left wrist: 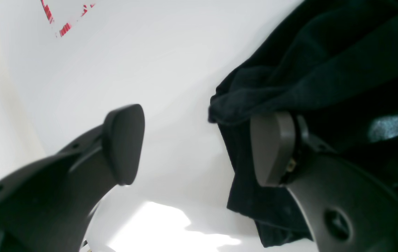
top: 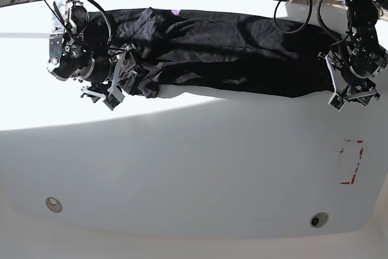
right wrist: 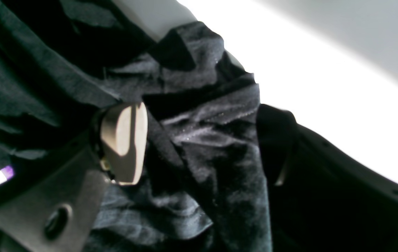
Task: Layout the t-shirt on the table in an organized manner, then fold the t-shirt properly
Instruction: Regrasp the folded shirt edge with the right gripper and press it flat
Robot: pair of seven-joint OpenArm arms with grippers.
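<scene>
The black t-shirt (top: 230, 50) lies stretched in a wrinkled band across the far half of the white table (top: 194, 168), its purple tag (top: 176, 11) at the far edge. At the shirt's left end my right gripper (top: 116, 80) is open, and bunched cloth (right wrist: 206, 140) sits between its spread fingers (right wrist: 125, 143). The purple tag (right wrist: 7, 171) peeks out at the left of that view. My left gripper (top: 342, 86) is open at the shirt's right end. Its right finger (left wrist: 272, 147) sits at the cloth's edge (left wrist: 325, 70), with bare table (left wrist: 171, 105) between the jaws (left wrist: 199, 145).
A red dashed rectangle mark (top: 351, 162) lies at the right, near the left arm, and shows again as the red mark (left wrist: 66, 17). Two round metal discs (top: 53, 203) (top: 317, 219) sit near the front edge. Cables hang behind the table.
</scene>
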